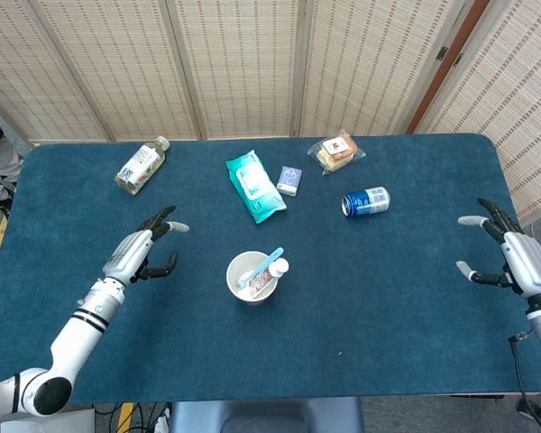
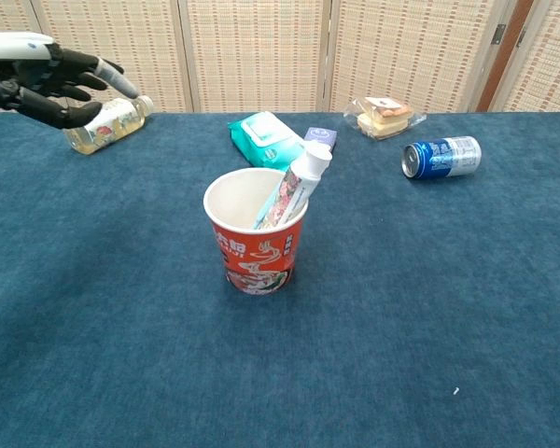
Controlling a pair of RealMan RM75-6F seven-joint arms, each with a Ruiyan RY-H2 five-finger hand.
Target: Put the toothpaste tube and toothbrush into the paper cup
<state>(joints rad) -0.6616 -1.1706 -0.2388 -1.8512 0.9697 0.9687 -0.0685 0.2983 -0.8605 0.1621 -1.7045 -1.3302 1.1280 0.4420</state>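
The orange paper cup [image 2: 255,239] stands upright mid-table, also seen from above as the paper cup [image 1: 252,276]. Inside it lean the toothpaste tube [image 2: 301,184] with its white cap up and a blue toothbrush [image 2: 270,206], both tilted to the right; from above the toothbrush [image 1: 263,263] and the tube's cap [image 1: 279,267] poke over the rim. My left hand [image 1: 142,248] hovers well to the left of the cup, open and holding nothing; the chest view shows the left hand [image 2: 47,82] at the upper left. My right hand [image 1: 503,253] is open near the table's right edge.
At the back lie a drink bottle [image 1: 142,165], a teal wipes pack [image 1: 254,185], a small blue box [image 1: 289,180], a wrapped sandwich [image 1: 336,152] and a blue can [image 1: 366,200] on its side. Blue cloth covers the table [image 1: 388,298].
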